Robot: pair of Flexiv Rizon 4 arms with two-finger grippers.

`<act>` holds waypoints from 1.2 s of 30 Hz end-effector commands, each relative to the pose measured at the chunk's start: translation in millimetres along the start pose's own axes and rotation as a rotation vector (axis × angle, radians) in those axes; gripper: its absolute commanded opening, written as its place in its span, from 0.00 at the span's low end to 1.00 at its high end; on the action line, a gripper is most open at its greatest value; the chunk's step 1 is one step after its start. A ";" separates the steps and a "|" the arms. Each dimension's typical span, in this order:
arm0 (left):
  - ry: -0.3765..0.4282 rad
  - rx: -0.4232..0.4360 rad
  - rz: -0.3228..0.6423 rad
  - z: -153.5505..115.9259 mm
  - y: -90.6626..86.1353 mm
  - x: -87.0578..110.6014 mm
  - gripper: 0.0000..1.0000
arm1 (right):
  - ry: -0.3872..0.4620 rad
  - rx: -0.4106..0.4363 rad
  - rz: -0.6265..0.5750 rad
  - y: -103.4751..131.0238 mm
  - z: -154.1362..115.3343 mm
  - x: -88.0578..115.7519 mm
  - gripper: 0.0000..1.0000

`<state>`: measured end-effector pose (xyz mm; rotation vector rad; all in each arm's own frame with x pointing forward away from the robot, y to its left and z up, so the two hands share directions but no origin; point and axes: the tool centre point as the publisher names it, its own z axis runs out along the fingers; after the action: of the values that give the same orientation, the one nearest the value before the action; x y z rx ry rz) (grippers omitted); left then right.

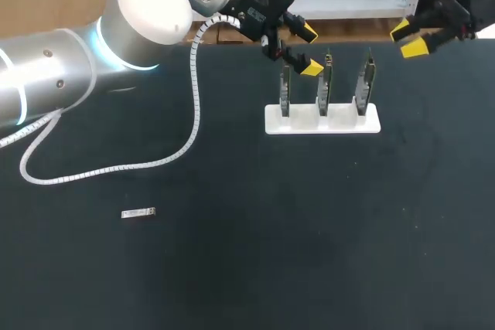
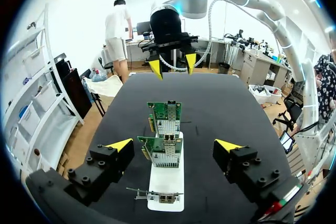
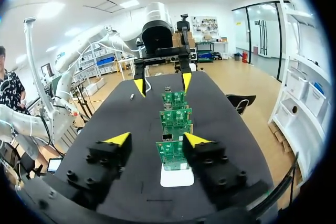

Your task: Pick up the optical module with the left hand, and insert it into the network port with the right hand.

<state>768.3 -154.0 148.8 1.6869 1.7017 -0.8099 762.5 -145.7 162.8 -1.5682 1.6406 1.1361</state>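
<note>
The optical module (image 1: 138,212), a small silver bar, lies flat on the black table at the front left, far from both grippers; the right wrist view shows it as a speck (image 3: 132,96). Three green network cards (image 1: 325,83) stand upright in a white holder (image 1: 322,124) at the back middle. My left gripper (image 1: 309,50) hangs open just left of and above the cards, nothing between its fingers; its wrist view looks along the card row (image 2: 164,150). My right gripper (image 1: 408,39) hovers open and empty beyond the holder's right end, facing the cards (image 3: 170,153).
A white coiled cable (image 1: 193,106) droops from the left arm onto the table at the left. The two grippers face each other across the holder (image 2: 168,182), each seeing the other's yellow tips. The table's back edge lies close behind the cards.
</note>
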 end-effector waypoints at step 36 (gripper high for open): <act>0.323 -0.472 0.143 -176.6 -9.2 -14.8 1.00 | 0.001 0.006 -0.002 2.3 0.9 0.1 1.00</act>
<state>801.1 -74.5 243.1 1.6986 1.5922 -0.4184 762.2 -145.6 162.9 -1.5683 1.6410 1.1351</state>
